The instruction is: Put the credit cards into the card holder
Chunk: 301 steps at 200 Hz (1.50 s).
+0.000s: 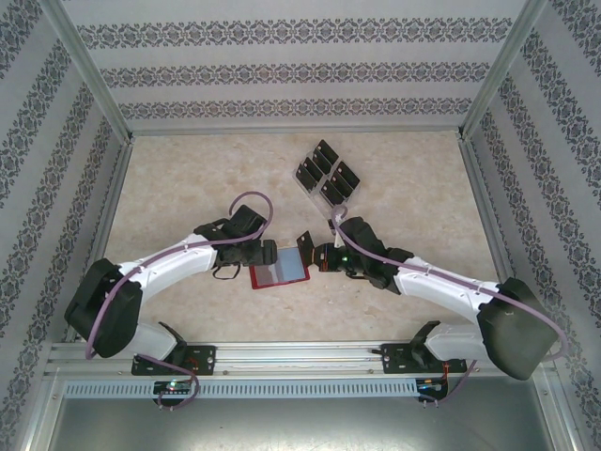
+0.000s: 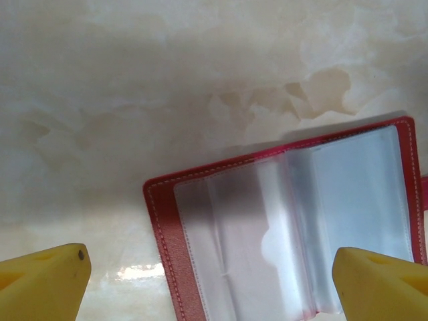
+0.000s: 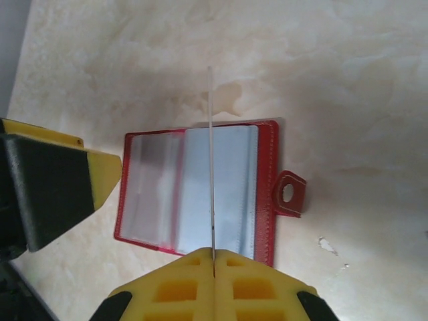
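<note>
**Card poised over the open wallet.** The right claw (image 3: pixel 214 259) is pressed together on one card (image 3: pixel 211 167), held on edge straight ahead of its tips. The open red wallet (image 3: pixel 200 190) lies flat just beneath the card. The left claw (image 2: pixel 210 287) is spread wide, with the wallet's near part between its fingers, and it grips nothing.

Risk: the clear sleeves (image 2: pixel 267 221) lie flat and the wallet is unpinned, so the card's edge may skid over the plastic or shove the wallet away.

The right wrist view shows the card as a thin line, with the snap tab (image 3: pixel 291 194) to the claw's right. The overhead view shows the other cards (image 1: pixel 327 174), grouped well beyond the right claw.
</note>
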Each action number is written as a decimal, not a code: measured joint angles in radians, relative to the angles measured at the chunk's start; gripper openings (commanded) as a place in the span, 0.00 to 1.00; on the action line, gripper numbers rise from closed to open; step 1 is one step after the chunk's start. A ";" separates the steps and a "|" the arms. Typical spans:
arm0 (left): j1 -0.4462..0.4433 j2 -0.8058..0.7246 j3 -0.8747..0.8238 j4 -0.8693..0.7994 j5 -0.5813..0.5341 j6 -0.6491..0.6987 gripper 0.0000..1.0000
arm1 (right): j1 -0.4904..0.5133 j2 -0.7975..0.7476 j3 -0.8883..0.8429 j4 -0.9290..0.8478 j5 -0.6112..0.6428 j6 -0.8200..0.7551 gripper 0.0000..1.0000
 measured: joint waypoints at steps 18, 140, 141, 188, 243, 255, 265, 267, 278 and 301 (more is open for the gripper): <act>-0.026 0.049 0.029 0.001 0.004 0.000 0.94 | -0.001 0.027 0.000 -0.001 0.021 0.000 0.00; -0.112 0.214 0.140 0.006 -0.007 0.000 0.94 | -0.166 -0.007 0.036 -0.083 0.034 -0.048 0.00; -0.112 0.214 0.140 0.006 -0.008 0.000 0.94 | -0.167 -0.007 0.039 -0.085 0.033 -0.050 0.00; -0.110 0.161 0.130 0.004 -0.045 -0.001 0.95 | -0.276 0.057 0.325 -0.189 0.002 -0.216 0.00; -0.074 0.071 0.109 -0.013 -0.071 0.000 0.95 | -0.293 0.292 0.602 -0.290 0.026 -0.562 0.00; -0.061 0.055 0.102 -0.021 -0.073 0.000 0.95 | -0.292 0.326 0.607 -0.305 0.047 -0.626 0.00; -0.048 0.042 0.094 -0.024 -0.075 0.003 0.95 | -0.286 0.349 0.607 -0.319 0.072 -0.667 0.00; -0.047 0.042 0.093 -0.025 -0.076 0.003 0.95 | -0.286 0.351 0.607 -0.320 0.073 -0.671 0.00; -0.034 0.032 0.087 -0.029 -0.076 0.004 0.95 | -0.277 0.383 0.608 -0.330 0.107 -0.714 0.00; -0.019 0.026 0.080 -0.029 -0.075 0.004 0.95 | -0.260 0.446 0.608 -0.334 0.166 -0.774 0.00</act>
